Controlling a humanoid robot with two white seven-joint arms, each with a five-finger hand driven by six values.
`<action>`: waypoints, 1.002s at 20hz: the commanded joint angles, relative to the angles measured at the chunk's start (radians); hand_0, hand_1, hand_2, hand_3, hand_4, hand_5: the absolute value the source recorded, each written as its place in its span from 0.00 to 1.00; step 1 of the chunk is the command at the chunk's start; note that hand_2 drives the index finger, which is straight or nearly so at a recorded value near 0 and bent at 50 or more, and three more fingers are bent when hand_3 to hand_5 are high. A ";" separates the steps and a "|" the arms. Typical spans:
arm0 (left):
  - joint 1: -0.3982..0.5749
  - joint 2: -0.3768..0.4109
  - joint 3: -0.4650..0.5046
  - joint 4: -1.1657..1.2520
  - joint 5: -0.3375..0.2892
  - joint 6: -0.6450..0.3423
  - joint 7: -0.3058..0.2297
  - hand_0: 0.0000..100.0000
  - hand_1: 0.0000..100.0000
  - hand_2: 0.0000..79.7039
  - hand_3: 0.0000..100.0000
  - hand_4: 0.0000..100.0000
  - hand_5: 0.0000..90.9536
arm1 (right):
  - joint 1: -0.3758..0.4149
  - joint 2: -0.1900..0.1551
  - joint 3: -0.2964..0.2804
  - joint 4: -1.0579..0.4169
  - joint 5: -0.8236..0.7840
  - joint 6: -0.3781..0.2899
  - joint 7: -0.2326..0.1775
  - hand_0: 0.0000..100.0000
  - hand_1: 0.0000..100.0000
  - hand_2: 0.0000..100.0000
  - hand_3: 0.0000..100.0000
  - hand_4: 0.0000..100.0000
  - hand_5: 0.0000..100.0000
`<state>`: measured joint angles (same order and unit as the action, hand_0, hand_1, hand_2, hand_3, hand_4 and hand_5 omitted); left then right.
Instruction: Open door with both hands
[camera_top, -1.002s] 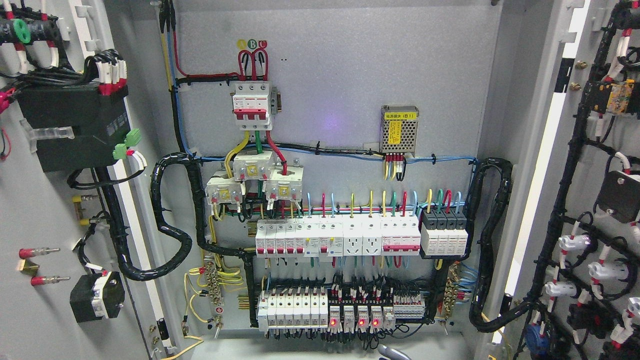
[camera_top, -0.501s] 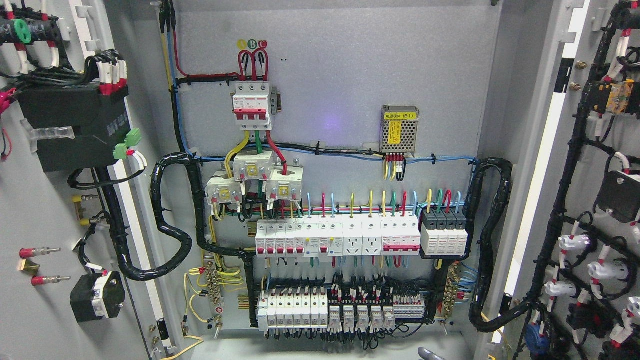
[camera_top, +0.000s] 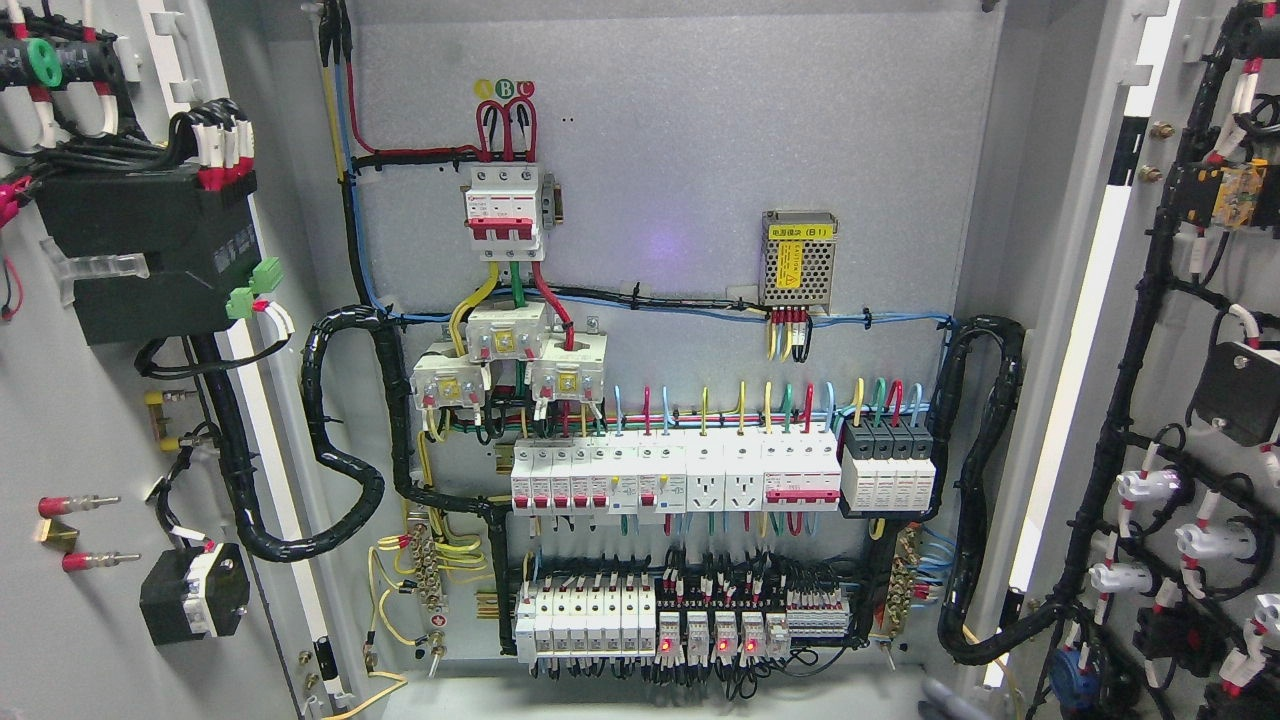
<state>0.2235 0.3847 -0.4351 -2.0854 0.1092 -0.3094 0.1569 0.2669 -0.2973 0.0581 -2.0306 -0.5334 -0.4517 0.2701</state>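
Both doors swung wide: left door (camera_top: 60, 420) at left edge, right door (camera_top: 1190, 400) at right edge. Opening step looks done. Grey sliver, maybe hand (camera_top: 950, 697), bottom edge; grip state unreadable. Next: likely retract arms.

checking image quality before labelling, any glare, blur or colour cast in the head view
Head view: sharp across the breakers and wiring; a faint purple flare sits on the grey back panel; the white strip on the right door edge is blown out; a grey blurred shape at the bottom edge is too cropped to identify.
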 joint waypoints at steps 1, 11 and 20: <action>-0.030 -0.026 0.035 -0.012 0.000 -0.002 -0.002 0.00 0.00 0.00 0.00 0.00 0.00 | 0.015 -0.011 -0.081 -0.042 -0.054 -0.002 -0.018 0.19 0.00 0.00 0.00 0.00 0.00; -0.024 -0.036 0.154 -0.010 0.056 -0.004 0.000 0.00 0.00 0.00 0.00 0.00 0.00 | 0.029 -0.088 -0.138 -0.059 -0.054 -0.005 -0.017 0.19 0.00 0.00 0.00 0.00 0.00; 0.034 -0.018 0.187 -0.010 0.099 -0.080 0.000 0.00 0.00 0.00 0.00 0.00 0.00 | 0.035 -0.109 -0.165 -0.054 -0.054 -0.005 0.026 0.19 0.00 0.00 0.00 0.00 0.00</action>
<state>0.2248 0.3595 -0.3036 -2.0938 0.1915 -0.3561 0.1571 0.2957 -0.3633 -0.0568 -2.0769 -0.5861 -0.4566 0.2744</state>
